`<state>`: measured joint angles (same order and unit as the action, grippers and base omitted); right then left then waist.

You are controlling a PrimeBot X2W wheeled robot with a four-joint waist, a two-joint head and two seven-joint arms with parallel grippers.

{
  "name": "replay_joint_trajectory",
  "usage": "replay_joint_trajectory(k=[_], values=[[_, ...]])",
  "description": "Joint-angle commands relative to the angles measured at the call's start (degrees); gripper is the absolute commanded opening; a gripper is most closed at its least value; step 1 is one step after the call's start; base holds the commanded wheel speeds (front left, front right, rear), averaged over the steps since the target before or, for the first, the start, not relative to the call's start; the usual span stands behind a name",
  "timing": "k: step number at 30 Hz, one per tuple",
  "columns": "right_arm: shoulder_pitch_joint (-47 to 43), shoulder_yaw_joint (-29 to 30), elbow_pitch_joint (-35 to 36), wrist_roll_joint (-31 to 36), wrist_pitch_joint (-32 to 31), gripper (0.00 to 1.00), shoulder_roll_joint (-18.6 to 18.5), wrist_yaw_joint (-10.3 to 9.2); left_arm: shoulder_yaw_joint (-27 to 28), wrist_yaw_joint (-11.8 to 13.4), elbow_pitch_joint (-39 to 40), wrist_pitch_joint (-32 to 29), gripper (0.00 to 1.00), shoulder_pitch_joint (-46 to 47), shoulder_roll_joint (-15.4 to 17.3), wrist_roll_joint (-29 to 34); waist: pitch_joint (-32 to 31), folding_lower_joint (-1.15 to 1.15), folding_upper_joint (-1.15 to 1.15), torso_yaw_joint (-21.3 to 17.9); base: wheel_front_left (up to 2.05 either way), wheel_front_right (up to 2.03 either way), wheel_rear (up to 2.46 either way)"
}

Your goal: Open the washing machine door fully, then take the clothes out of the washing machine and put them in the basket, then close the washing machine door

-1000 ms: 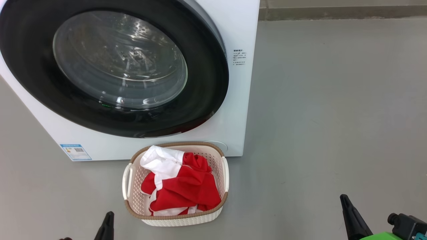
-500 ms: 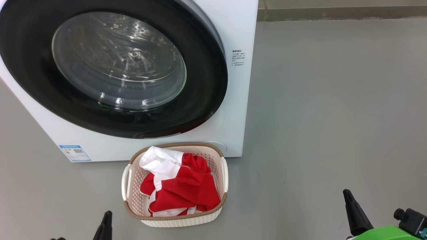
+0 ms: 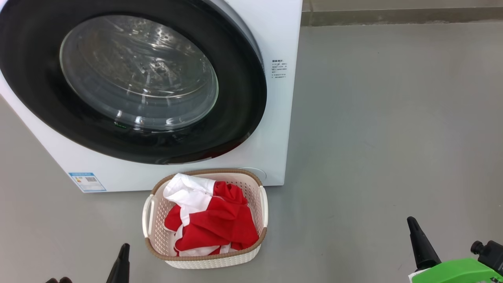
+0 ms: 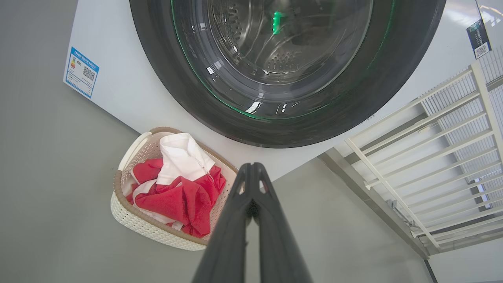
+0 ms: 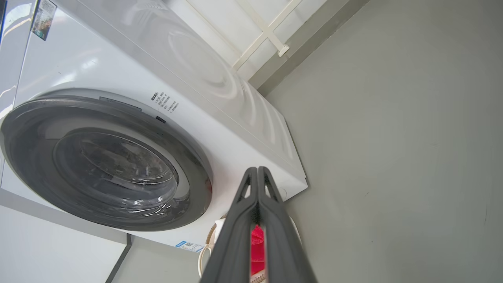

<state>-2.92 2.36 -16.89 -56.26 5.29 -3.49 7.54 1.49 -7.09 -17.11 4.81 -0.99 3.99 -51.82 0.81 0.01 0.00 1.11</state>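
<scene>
Well, the washing machine (image 3: 277, 129) is a big smooth white box on a flat grey floor (image 3: 373, 137), with a small blue label (image 3: 87, 181) at its lower left corner. The washing machine door (image 3: 137, 74) lies shut against the front, facing out into the room: a wide glossy black ring around a bulging clear glass bowl, with dimpled steel drum showing through.

Just in front of the machine's base sits the basket (image 3: 206, 260), cream perforated plastic with rounded corners and a brown woven-look rim. Its two handles point left and right along the machine's front. I can't tell whether its far rim touches the machine. The clothes (image 3: 216, 224) lie crumpled inside it, soft bright red fabric with a white panel heaped toward the machine side, all within the rim.

The left gripper (image 3: 125, 248) is low and near the basket's left corner, its dark tapered fingers pressed together on nothing. The right gripper (image 3: 412, 222) is well off to the right over bare floor, fingers likewise together and empty. Open floor stretches right of the machine.
</scene>
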Motion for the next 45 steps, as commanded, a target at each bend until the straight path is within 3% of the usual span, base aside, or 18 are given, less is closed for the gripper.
replay_joint_trajectory(k=[1,45], values=[[2.6,-0.2,1.6,-1.1,-0.2,0.0,-0.6,-0.02,1.3,-0.2,1.6,-0.3,0.0,2.5,0.4,-1.2,0.0,0.0,0.0,0.0,0.0,0.0,0.0],[6.7,2.4,2.4,-23.6,-7.5,0.0,0.0,-0.04,3.7,-0.3,2.6,-7.4,0.0,5.5,-0.6,-26.3,-0.4,-0.01,0.0,-0.7,0.0,0.0,0.0]])
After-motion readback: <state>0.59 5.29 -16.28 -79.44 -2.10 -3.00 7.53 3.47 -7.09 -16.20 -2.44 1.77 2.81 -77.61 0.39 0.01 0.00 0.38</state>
